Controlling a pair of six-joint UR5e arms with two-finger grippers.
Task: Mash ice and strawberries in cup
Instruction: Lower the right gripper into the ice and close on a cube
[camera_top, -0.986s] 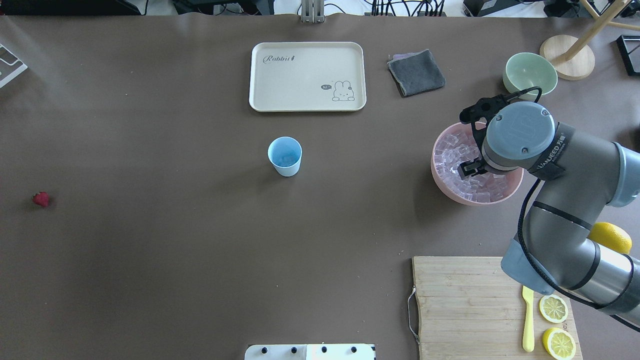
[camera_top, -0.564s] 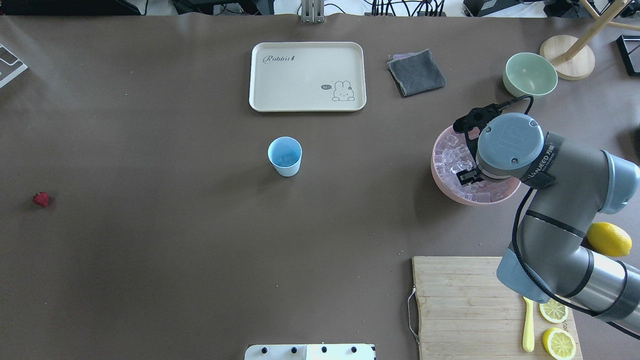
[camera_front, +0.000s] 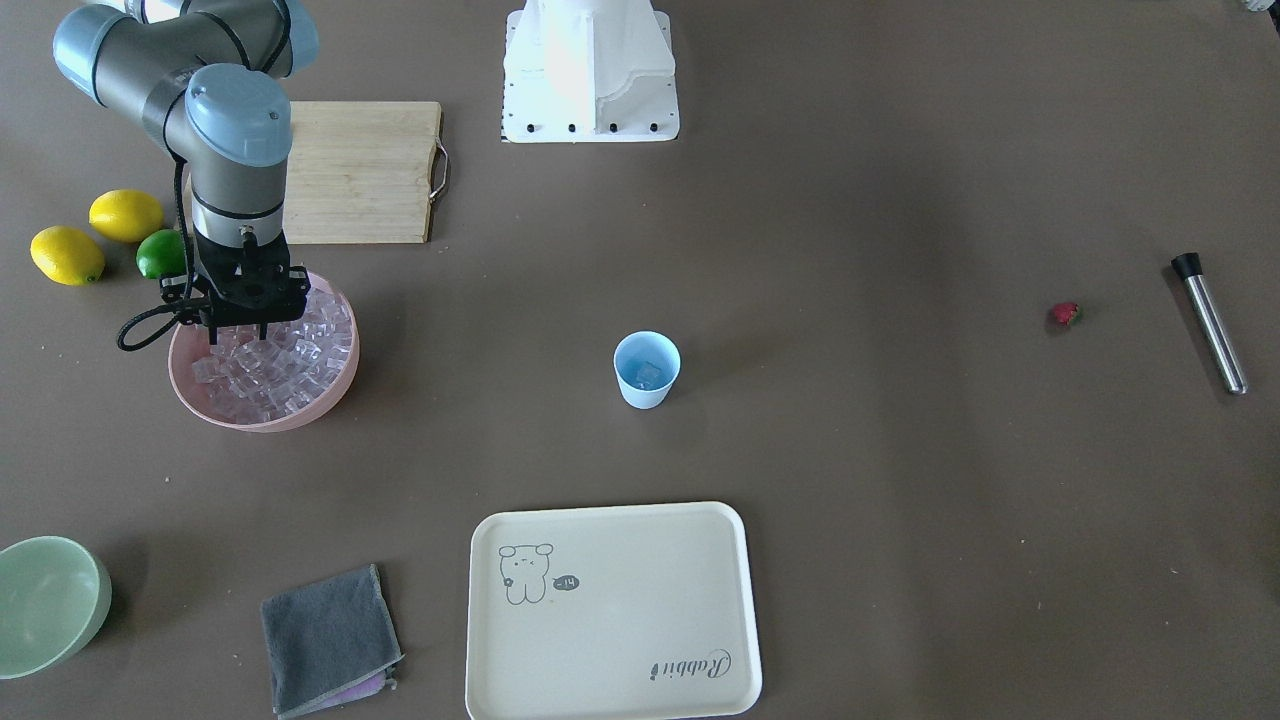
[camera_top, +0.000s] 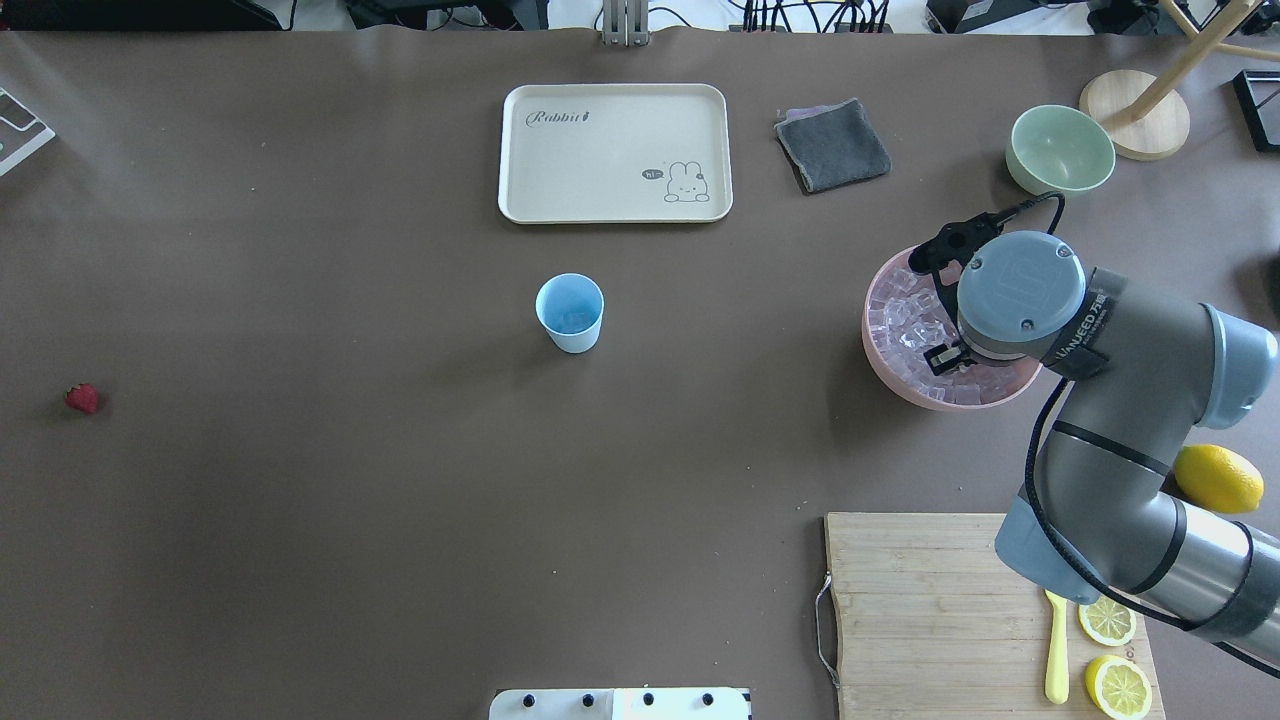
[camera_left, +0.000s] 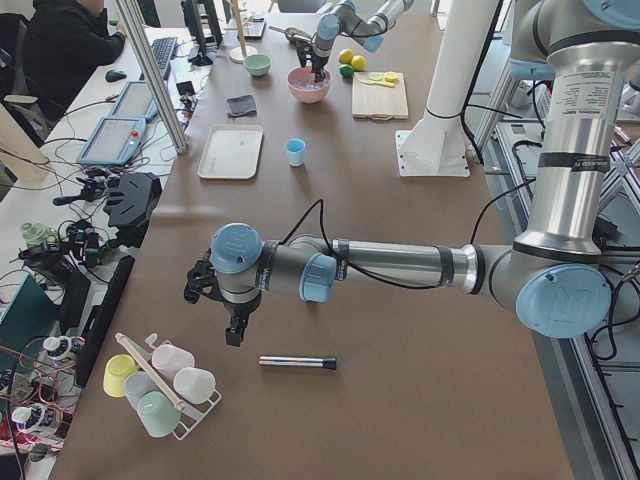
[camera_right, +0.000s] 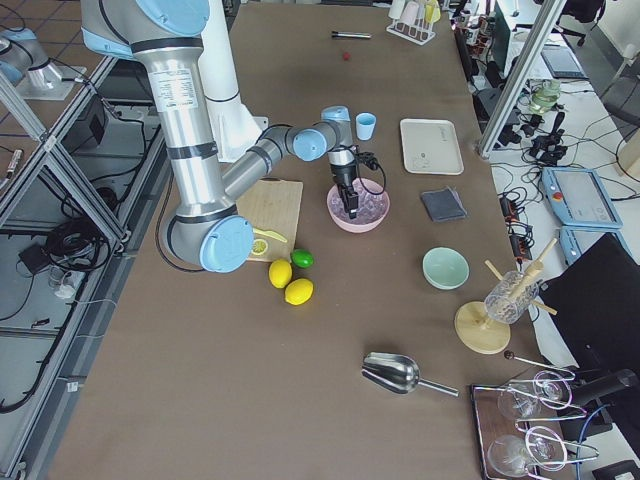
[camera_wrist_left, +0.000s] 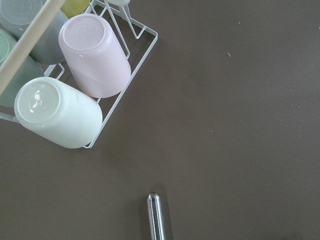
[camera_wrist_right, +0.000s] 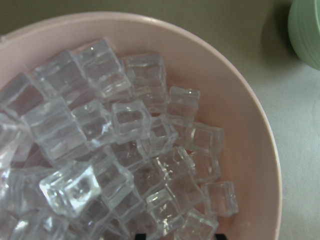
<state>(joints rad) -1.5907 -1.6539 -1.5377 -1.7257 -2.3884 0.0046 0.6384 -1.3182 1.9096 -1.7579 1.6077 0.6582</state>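
Observation:
The pale-blue cup (camera_top: 570, 312) stands upright mid-table with an ice cube (camera_front: 648, 375) in its bottom. Far off on the robot's left side lies the small red strawberry (camera_top: 82, 398). A pink bowl (camera_top: 872, 340) on the right is heaped with clear ice (camera_wrist_right: 130, 120). My right gripper (camera_front: 240, 332) points down at a slant into that bowl, its fingers apart and dipped among the cubes, nothing clearly held. My left gripper (camera_left: 228, 325) hovers over the table's far left end and shows only in the exterior left view, empty, though I cannot tell whether it is open or closed.
A steel muddler rod (camera_front: 1210, 322) lies beyond the strawberry, below the left wrist. A rack of upturned cups (camera_wrist_left: 92, 55) is beside it. A cream tray (camera_top: 615, 150), grey cloth (camera_top: 832, 145), green bowl (camera_top: 1060, 150), cutting board (camera_top: 920, 610) and lemon (camera_top: 1218, 478) surround the right side.
The right wrist has shifted a little toward the robot and down, bringing its fingers lower into the ice in the pink bowl. The cup and strawberry have not moved.

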